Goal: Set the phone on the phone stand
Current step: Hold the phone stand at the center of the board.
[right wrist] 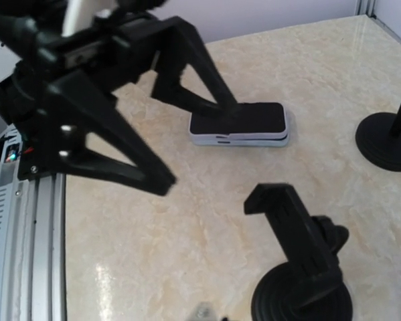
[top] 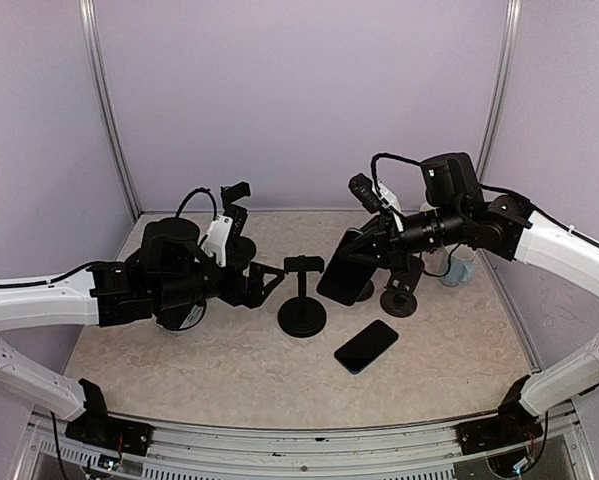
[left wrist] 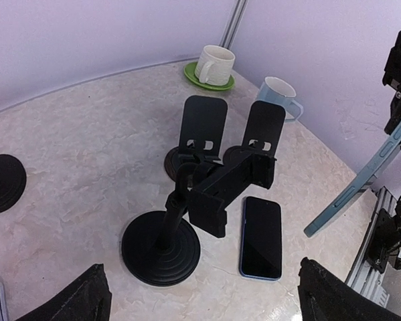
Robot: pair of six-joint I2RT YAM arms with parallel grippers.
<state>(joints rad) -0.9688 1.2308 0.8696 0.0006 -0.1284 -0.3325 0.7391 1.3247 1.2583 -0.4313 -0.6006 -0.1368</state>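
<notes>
My right gripper (top: 367,250) is shut on a dark phone (top: 341,272) and holds it tilted in the air, just right of the clamp-top phone stand (top: 302,300). In the left wrist view the held phone (left wrist: 361,182) shows edge-on at the right, and the stand (left wrist: 161,247) has a round base and a tilted clamp. My left gripper (top: 269,280) is open and empty, just left of the stand's head, with its fingertips (left wrist: 86,297) wide apart. The right wrist view shows the stand (right wrist: 300,267) from above; the right gripper's own fingers are out of view there.
A second phone (top: 366,346) lies flat in front of the stand. Two flat-backed stands (left wrist: 203,127) sit behind it. A white cup on a green saucer (left wrist: 213,65) and a blue cup (left wrist: 277,93) are at the back right. Stacked devices (right wrist: 239,125) lie under the left arm.
</notes>
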